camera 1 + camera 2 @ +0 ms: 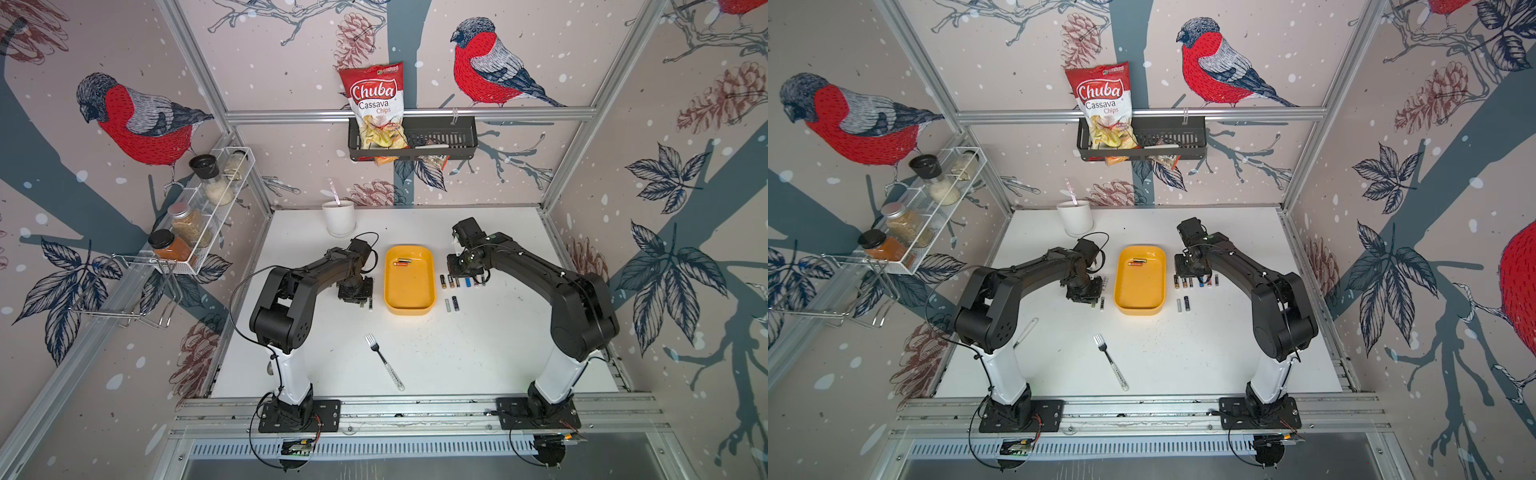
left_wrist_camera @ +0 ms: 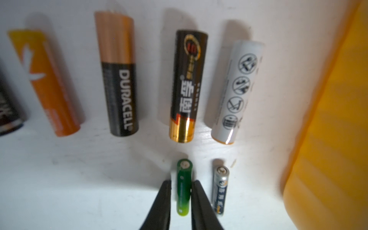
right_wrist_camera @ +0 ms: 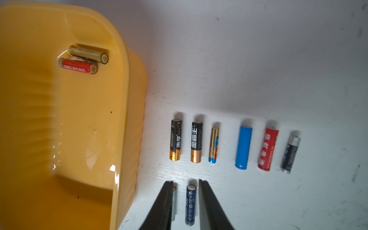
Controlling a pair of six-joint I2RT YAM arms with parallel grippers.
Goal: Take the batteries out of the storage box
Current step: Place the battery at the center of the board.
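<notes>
Top views: bright, even overhead light, table clean white, short soft shadows under the arms. Wide-angle bend on the frame rails toward the edges, and small stuff looks soft. Left wrist: close batteries blurred, worst at the picture's edges, yellow box just a smear. Glare streaks on the white battery and the gold-ended battery. Right wrist: sharper, labels readable, hot spots on the box's inner wall. Table dims to grey further from the camera, with a soft shadow at each battery's far end.
</notes>
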